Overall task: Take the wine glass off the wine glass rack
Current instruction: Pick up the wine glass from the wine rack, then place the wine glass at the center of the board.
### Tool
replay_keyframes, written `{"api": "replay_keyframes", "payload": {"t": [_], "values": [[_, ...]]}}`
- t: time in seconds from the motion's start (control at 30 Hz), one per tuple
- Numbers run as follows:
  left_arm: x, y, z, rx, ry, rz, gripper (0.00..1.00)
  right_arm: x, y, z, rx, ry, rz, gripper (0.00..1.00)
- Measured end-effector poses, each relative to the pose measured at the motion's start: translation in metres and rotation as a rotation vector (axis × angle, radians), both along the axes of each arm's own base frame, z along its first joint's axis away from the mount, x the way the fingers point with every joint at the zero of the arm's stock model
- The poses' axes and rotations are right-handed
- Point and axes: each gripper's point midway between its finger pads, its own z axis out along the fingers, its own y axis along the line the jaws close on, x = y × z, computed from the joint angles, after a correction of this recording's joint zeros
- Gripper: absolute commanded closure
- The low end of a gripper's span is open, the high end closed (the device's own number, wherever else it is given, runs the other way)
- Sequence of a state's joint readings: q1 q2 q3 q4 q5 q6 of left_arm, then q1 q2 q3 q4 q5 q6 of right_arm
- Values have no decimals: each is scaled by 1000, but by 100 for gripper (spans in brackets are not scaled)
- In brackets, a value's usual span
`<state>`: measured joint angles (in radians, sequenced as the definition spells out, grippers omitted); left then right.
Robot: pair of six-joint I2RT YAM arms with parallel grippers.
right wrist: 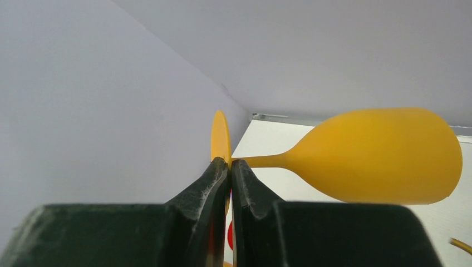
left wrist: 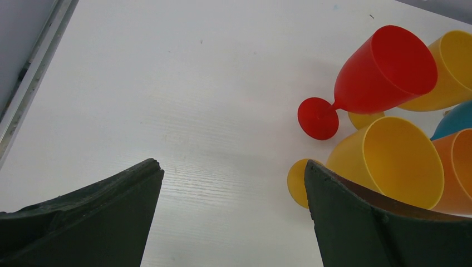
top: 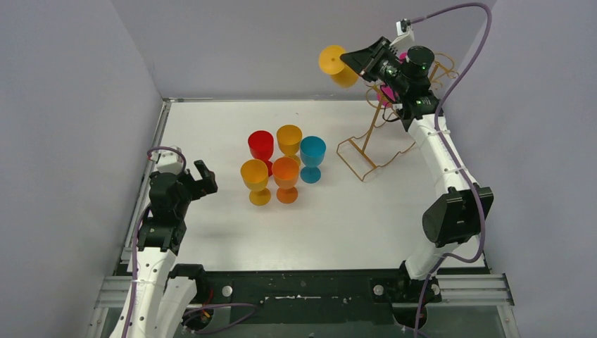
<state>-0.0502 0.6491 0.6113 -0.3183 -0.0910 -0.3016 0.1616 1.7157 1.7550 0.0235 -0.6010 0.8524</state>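
Top external: white table (top: 211, 134), grey walls (top: 70, 84); right jaws pinch the wine glass (top: 334, 63), left jaws wide.

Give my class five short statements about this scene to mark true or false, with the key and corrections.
1. The right gripper is shut on the foot of the yellow wine glass. True.
2. The left gripper grips a glass. False: it is open and holds nothing.
3. A group of five glasses stands on the table. True.
4. The blue glass lies on its side. False: it stands upright.
5. The yellow wine glass hangs from the wine glass rack. False: it is held in the air, clear of the rack.
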Motion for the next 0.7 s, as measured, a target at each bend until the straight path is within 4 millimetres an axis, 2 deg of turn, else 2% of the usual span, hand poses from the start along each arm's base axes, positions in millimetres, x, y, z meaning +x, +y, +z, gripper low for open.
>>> {"api": "replay_keyframes", "payload": {"t": [0.17, 0.3, 0.37, 0.43, 0.57, 0.63, 0.7], "values": [[0, 0, 0, 3, 1, -1, 3, -23, 31, 4, -49, -69, 114, 100], [0, 0, 0, 6, 1, -2, 3, -64, 53, -14, -86, -94, 189, 100], [0, 0, 0, 7, 0, -4, 3, -87, 60, -15, -100, -130, 217, 100], [0, 0, 0, 7, 0, -8, 3, -106, 65, -5, -105, -179, 243, 100], [0, -3, 0, 8, 2, -27, 3, -140, 66, 31, -97, -317, 276, 100], [-1, -6, -1, 10, 3, -44, 3, -158, 65, 35, -99, -357, 286, 100], [-1, -9, 0, 7, 0, -67, 3, -184, 72, 28, -107, -378, 323, 100]]}}
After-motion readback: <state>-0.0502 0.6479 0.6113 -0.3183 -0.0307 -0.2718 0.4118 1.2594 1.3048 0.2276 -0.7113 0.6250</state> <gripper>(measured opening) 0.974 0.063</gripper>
